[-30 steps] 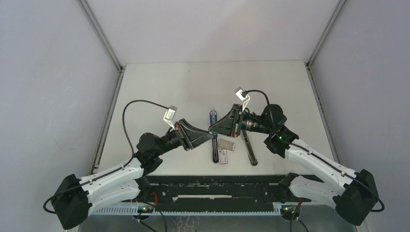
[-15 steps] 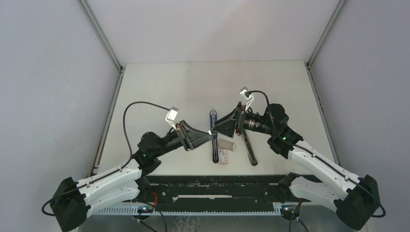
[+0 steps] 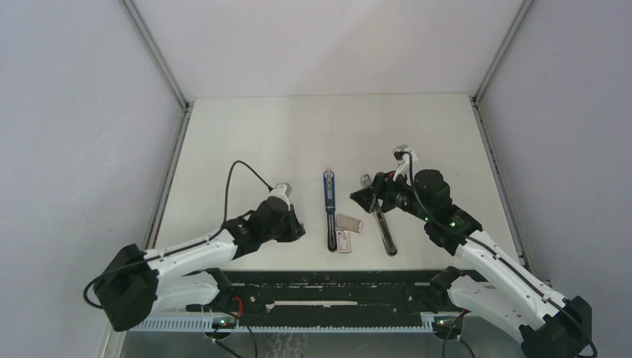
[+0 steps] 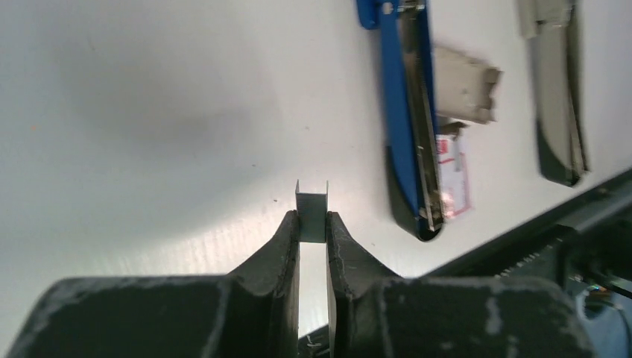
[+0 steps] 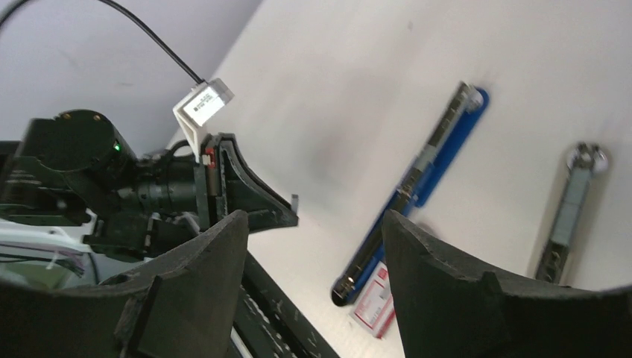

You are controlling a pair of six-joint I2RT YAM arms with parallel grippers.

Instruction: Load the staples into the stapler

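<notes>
Silver staple strip (image 4: 311,215) is pinched between the left fingers (image 4: 282,252); the right fingers (image 5: 436,280) gape wide apart.

Left gripper (image 4: 312,227) sits low, pinching a staple strip (image 4: 311,203). Right gripper (image 5: 313,224) hangs tilted, fingers spread wide.

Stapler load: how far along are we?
Done: blue stapler lies open, channel up; grey tray out of the box. In hand: left gripper pinches a staple strip, apart from the stapler; right gripper open, empty. To do: seat the strip in the channel, close the stapler.
</notes>
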